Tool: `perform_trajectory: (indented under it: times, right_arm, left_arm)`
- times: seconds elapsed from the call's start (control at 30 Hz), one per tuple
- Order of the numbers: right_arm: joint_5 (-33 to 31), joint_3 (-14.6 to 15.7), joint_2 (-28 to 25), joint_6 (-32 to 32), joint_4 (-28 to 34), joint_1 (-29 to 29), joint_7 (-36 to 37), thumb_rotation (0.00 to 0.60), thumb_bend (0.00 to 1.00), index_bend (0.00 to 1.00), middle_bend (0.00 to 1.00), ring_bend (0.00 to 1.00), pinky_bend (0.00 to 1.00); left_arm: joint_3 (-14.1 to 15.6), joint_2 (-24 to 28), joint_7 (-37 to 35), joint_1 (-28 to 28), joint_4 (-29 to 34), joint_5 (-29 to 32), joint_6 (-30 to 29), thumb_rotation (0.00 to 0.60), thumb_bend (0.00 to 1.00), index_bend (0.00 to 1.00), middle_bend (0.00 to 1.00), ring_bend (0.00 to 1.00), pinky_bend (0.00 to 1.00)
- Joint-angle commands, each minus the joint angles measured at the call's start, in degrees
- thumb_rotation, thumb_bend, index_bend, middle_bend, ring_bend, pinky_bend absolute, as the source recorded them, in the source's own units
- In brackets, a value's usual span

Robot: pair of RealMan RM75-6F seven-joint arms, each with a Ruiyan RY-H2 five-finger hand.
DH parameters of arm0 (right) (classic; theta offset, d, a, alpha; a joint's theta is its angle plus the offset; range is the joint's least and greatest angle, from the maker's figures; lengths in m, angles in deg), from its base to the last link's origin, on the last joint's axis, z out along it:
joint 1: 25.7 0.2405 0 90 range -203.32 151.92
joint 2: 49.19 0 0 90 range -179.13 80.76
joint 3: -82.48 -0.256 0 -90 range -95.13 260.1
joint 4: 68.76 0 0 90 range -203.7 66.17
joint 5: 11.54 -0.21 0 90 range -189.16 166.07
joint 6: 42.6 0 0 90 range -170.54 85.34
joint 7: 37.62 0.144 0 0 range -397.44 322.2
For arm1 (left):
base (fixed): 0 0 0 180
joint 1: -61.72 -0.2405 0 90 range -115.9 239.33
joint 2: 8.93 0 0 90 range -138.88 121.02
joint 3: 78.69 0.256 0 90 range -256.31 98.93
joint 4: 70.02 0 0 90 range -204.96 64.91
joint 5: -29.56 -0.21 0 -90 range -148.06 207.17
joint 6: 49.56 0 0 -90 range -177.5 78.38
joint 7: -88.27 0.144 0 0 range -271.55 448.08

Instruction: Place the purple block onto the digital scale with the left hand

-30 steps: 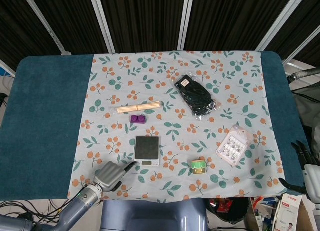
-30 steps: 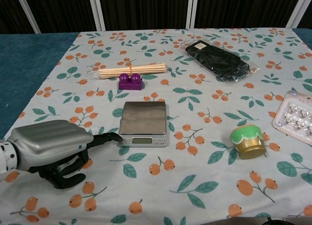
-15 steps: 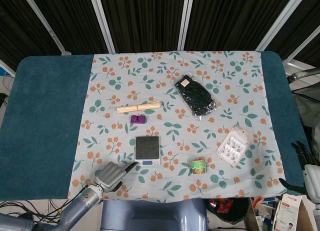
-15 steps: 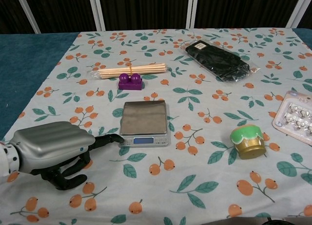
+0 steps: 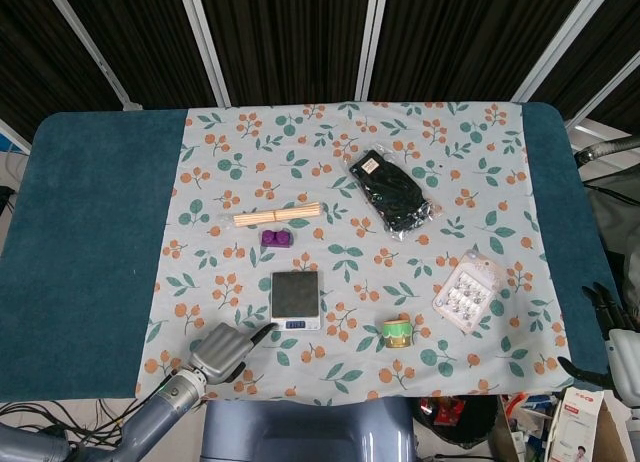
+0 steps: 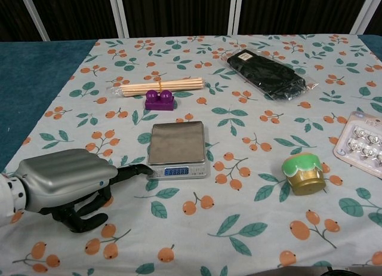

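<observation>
The left hand [image 6: 62, 183] lies low over the flowered cloth [image 6: 250, 228] at the near left side, holding nothing; one dark finger [image 6: 134, 170] is stretched toward the scale [image 6: 176, 148] and its tip is at the near left corner of it, while the other fingers are curled under the grey back of the hand. The display [image 6: 176, 171] on the front of the scale is lit blue with digits, and the steel plate above it has nothing on it. To the right of the scale, well apart, stands a small gold jar with a green lid [image 6: 304, 173]. The right hand [image 5: 610, 327] is seen only in the head view, off the right edge of the table, with dark fingers apart and nothing in them. Beyond the scale the purple block [image 6: 160, 100] sits on the cloth, just in front of a bundle of wooden sticks [image 6: 156, 86]. Further right lies a black packet [image 6: 270, 73] in clear plastic, and at the right edge a clear tray of small metal parts [image 6: 362, 137].
</observation>
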Motion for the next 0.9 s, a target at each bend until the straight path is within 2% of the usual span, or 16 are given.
perform_trajectory:
  times: [0.03,0.17,0.27,0.33,0.43,0.53,0.67,0.8,0.9]
  right_arm:
    - [-0.01,-0.03,-0.03,0.04,0.03,-0.02,0.01,0.6,0.07,0.0,0.0,0.13,0.18]
    - [0.05,0.1,-0.14,-0.24,0.03,0.05,0.01,0.6,0.07,0.0,0.0,0.13,0.18]
    - [0.07,0.11,-0.18,-0.23,0.05,0.05,-0.01,0.6,0.07,0.0,0.0,0.13,0.18]
    - [-0.05,0.1,-0.23,-0.28,0.1,0.03,0.02,0.6,0.07,0.0,0.0,0.13,0.18]
    - [-0.1,0.1,-0.26,-0.28,0.13,0.01,0.0,0.6,0.07,0.0,0.0,0.13,0.18]
    - [-0.11,0.12,-0.27,-0.29,0.16,-0.01,-0.03,0.6,0.07,0.0,0.0,0.13,0.18]
    - [-0.17,0.13,-0.31,-0.32,0.28,-0.03,-0.05,0.6,0.07,0.0,0.0,0.13,0.18]
    - [-0.26,0.16,-0.36,-0.44,0.43,-0.02,-0.16,0.6,0.07,0.0,0.0,0.13,0.18]
    - [-0.43,0.15,-0.39,-0.58,0.59,0.01,-0.31,0.6,0.07,0.0,0.0,0.13,0.18]
  left_arm:
    - [-0.21,0.48,-1.27,-0.78,1.21,-2.01,-1.57,0.6,0.44,0.01,0.76,0.76,0.72]
    - [-0.79,0.93,-3.38,-1.79,1.71,-4.61,-3.35,0.6,0.33,0.0,0.69,0.71,0.7]
    - [-1.53,0.95,-5.87,-2.66,1.42,-7.46,-4.76,0.6,0.2,0.0,0.56,0.56,0.62]
    - [-2.0,1.13,-8.26,-3.41,1.17,-9.86,-5.79,0.6,0.13,0.0,0.44,0.38,0.49]
    - [-3.13,2.49,-12.92,-4.23,2.21,-11.94,-6.41,0.6,0.08,0.01,0.31,0.22,0.31]
    - [-4.92,3.45,-17.83,-5.01,2.58,-15.05,-7.96,0.6,0.07,0.08,0.28,0.2,0.28]
    - [-9.65,2.23,-24.48,-5.95,-1.35,-20.3,-12.8,0.6,0.07,0.1,0.29,0.2,0.26]
    - [-15.13,1.6,-26.92,-4.34,-5.42,-18.09,-12.08,0.6,0.07,0.13,0.29,0.2,0.26]
    - [-18.94,1.94,-27.51,-1.72,-8.06,-14.09,-8.18,0.6,0.07,0.13,0.3,0.19,0.24]
